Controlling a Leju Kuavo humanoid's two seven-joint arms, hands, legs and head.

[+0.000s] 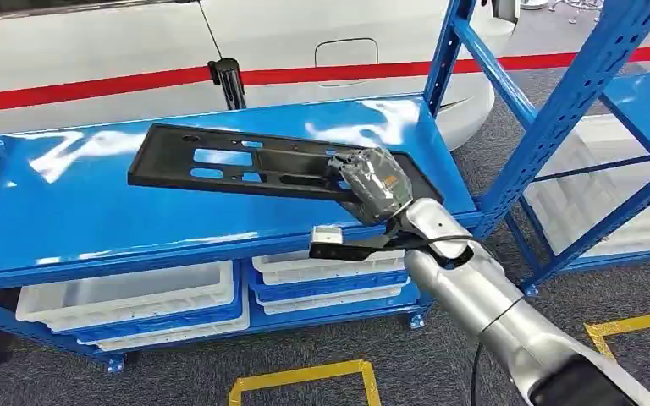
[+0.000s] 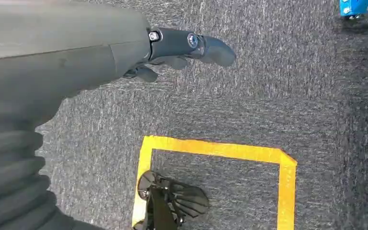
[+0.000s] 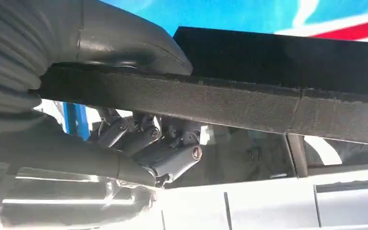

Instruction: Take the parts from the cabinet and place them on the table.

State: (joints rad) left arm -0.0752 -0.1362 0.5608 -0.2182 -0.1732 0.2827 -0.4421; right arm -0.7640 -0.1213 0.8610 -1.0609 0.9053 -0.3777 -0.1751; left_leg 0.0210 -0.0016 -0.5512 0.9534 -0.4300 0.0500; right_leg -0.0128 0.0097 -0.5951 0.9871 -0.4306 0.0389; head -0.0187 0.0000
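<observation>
Blue shelving (image 1: 93, 228) carries white bins (image 1: 127, 300) below. I see the left robot hand (image 2: 182, 52) hanging empty over carpet, fingers loose. Black part (image 1: 254, 165) is held up above the shelf, its end gripped by the right robot hand (image 1: 377, 182).

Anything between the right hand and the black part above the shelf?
No. The right hand already grips the black part at its near-right edge, fingers above and thumb beneath; the part is held up above the blue shelf.
</observation>
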